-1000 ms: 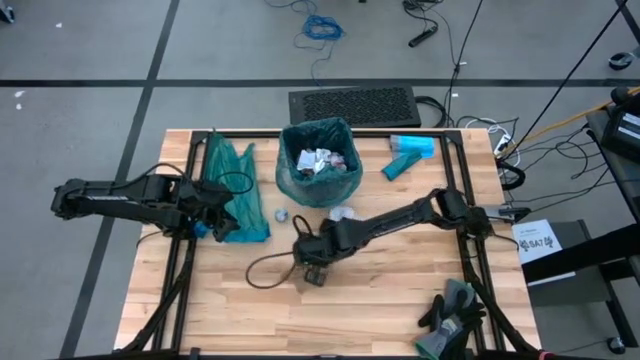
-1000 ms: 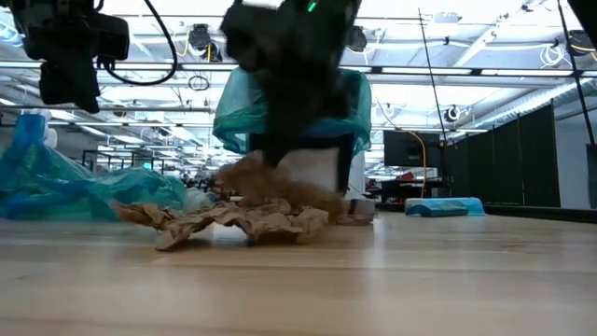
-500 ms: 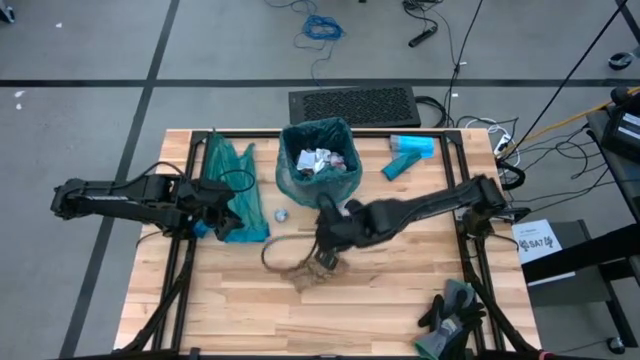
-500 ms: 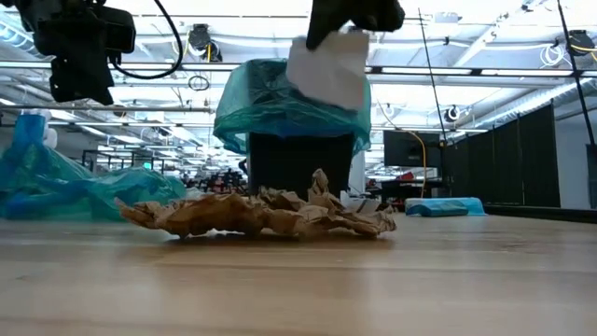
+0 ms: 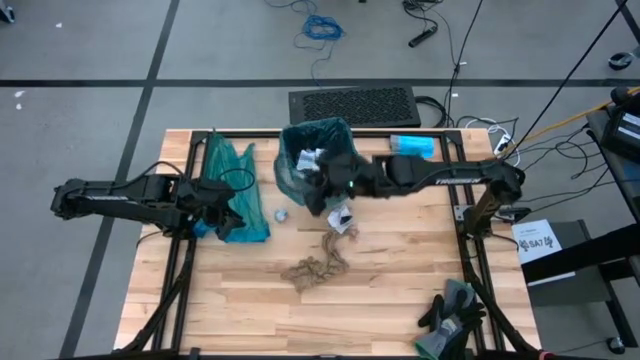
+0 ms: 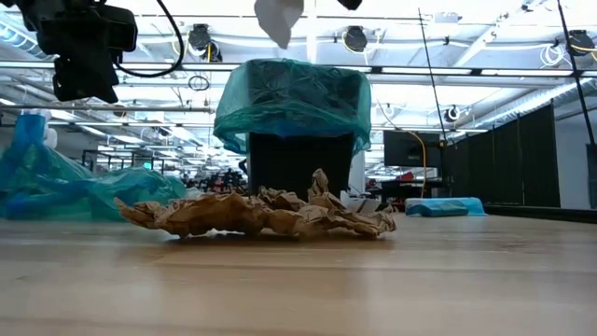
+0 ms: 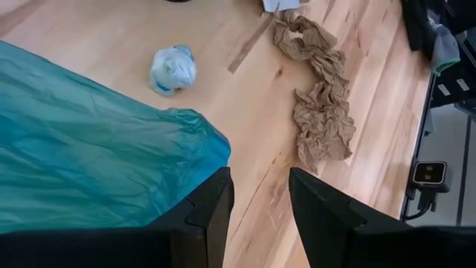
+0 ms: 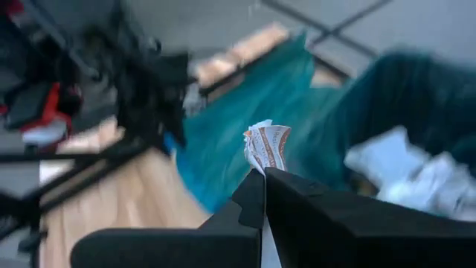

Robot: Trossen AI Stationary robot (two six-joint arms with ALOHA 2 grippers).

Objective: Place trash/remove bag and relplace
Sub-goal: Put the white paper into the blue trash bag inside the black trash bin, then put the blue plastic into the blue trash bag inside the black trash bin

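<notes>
— Between the right gripper's (image 8: 262, 179) pressed-together fingers, what's held?
— A white wrapper (image 8: 265, 146) with orange print (too blurred to read), pinched at its lower edge and raised over the bin (image 5: 318, 160) lined with a teal bag (image 6: 291, 98).

— And below that gripper?
— More white scraps (image 5: 318, 160) lie inside the bin. On the table (image 5: 400, 290), nearer the front edge than the gripper, lies a long crumpled brown paper (image 5: 315, 264), with a white scrap (image 5: 341, 218) between them.

— The left gripper (image 7: 256, 195)?
— Parted, holding nothing, hovering just beside a loose teal bag (image 7: 89, 156); a small pale-blue wad (image 7: 172, 68) sits ahead of it.
</notes>
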